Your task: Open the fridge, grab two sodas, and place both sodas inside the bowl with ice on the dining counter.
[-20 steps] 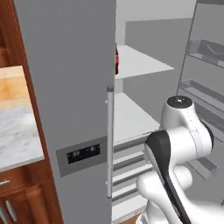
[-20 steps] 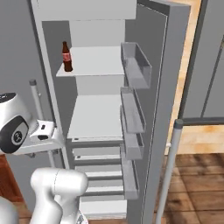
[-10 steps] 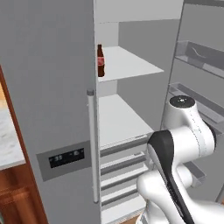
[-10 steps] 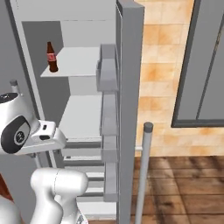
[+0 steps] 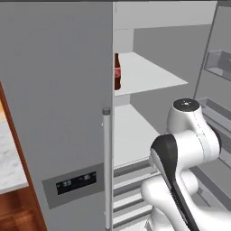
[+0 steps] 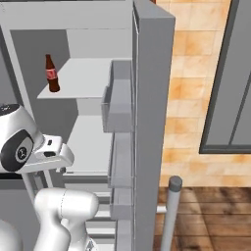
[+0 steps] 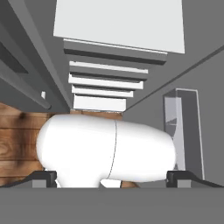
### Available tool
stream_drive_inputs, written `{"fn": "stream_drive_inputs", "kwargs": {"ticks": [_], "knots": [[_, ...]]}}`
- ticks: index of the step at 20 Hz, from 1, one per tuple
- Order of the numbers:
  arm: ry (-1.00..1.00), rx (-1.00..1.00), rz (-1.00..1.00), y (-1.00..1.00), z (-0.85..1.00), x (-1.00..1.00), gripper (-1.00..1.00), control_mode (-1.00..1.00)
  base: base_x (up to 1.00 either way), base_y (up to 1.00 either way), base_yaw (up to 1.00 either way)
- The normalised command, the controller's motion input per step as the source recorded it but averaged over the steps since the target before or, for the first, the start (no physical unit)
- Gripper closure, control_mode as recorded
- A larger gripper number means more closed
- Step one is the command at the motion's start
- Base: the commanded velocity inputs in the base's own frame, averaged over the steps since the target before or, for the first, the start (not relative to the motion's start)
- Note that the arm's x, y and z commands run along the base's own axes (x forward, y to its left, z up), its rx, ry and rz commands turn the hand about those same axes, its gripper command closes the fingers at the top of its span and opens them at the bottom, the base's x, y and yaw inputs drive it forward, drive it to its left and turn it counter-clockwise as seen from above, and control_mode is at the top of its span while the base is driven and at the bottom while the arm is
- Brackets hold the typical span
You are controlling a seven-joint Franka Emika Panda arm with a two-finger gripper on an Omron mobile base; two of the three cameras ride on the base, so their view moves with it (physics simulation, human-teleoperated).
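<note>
Inside: grey fridge [image 6: 152, 98] shelves, wood floor [image 6: 211, 215]

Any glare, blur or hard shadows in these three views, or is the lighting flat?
Left base view: flat, even light, soda bottle sharp at the door edge. Right base view: crisp, no glare on the fridge door, soft shading under the shelf. Hand view: sharp, darker grey along the fridge walls.
</note>
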Motion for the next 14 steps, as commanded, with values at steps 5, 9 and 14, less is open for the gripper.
{"fn": "stream_drive_inputs", "kwargs": {"ticks": [5,9,14], "knots": [[0.0,0.0,0.0,0.0,0.0,0.0,-1.0,1.0,0.62,0.0,0.08],[0.0,0.0,0.0,0.0,0.0,0.0,-1.0,1.0,0.63,0.0,0.15],[0.0,0.0,0.0,0.0,0.0,0.0,-1.0,1.0,0.67,0.0,0.16]]}}
